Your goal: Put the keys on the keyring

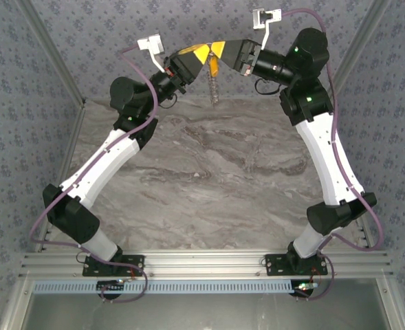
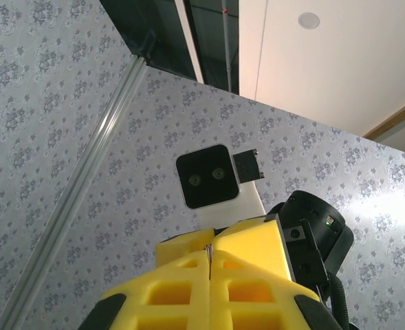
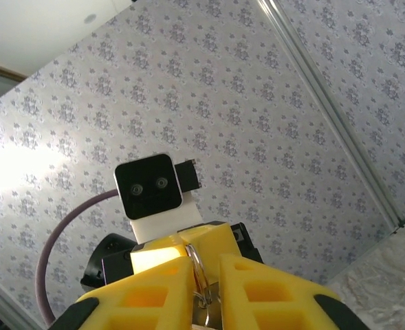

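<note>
Because threading is done mid-air, well above the bench (image 1: 209,172) | right gripper (image 3: 203,269) is closing on the keyring (image 3: 194,264) edge-on, its chain (image 1: 214,89) hanging free | left gripper (image 2: 210,261), pressed together on a thin sliver, probably the keyring (image 1: 214,67), meets it tip-to-tip for alignment.

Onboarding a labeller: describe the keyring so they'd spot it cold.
At the marble table's far edge, the left gripper and right gripper meet tip to tip. The keyring hangs below that junction, under an orange key. It is one thin, pale metal strand, unlike the bulky yellow grippers.
</note>
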`<state>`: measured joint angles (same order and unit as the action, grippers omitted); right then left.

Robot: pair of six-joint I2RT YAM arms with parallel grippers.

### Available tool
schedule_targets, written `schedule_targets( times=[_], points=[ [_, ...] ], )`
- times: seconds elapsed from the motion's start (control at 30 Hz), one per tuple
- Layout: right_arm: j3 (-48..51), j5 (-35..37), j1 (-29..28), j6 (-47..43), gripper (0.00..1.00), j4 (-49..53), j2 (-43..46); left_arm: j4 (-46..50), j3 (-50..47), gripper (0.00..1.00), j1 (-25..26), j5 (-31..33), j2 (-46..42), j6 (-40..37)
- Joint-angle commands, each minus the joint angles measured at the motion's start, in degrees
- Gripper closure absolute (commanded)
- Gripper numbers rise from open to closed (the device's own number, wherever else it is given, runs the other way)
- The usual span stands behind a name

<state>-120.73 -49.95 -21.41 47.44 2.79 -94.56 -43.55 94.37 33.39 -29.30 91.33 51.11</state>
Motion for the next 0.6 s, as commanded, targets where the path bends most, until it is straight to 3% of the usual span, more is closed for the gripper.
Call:
schedule_targets(
  times=[0.0,0.17,0.37,0.57],
  points=[
    [-1.90,-1.66,-0.23,0.32,0.87,-1.38,-0.58,-2.44,2.86,1.00,0.45,-1.26,0.47,0.21],
    [-1.91,-3.26,-0.30,0.78,1.00,-1.86,-0.67,-1.49,3.54,1.00,0.80,-1.37,0.78,-0.22],
    [-1.72,-3.55,0.25,-1.96,1.00,1.37,0.11,1.80,4.61,1.00,0.90,-1.23,0.92,-1.58],
    [-0.18,-4.25,3.84,-6.28,1.00,7.13,2.27,8.24,2.75,0.54,0.12,0.48,-2.38,-6.73]
  ],
)
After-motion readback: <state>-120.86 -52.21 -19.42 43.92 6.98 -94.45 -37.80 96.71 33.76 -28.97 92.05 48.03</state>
